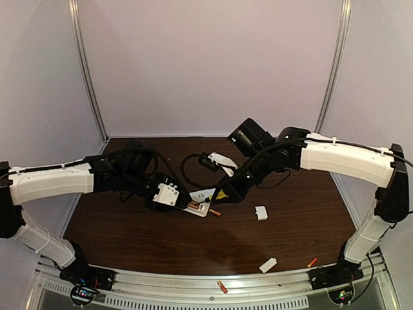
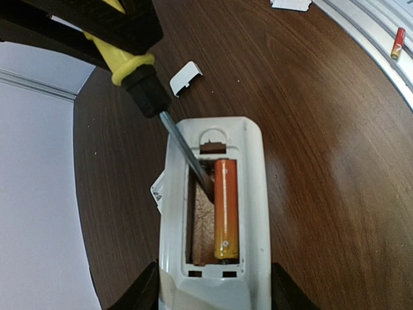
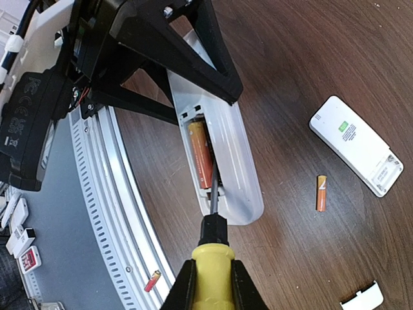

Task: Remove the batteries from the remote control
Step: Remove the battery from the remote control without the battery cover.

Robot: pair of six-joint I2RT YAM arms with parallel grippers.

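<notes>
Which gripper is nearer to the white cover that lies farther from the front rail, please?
Right. The right gripper, shut on the screwdriver, sits just left of the cover; the left gripper, clamped on the remote, is farther left, beyond it.

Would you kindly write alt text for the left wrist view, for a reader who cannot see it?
A white remote, gripped by the left end effector, lies with its compartment open: one orange battery in one slot, the other slot empty. The tip of a yellow-handled screwdriver sits beside the battery.
</notes>
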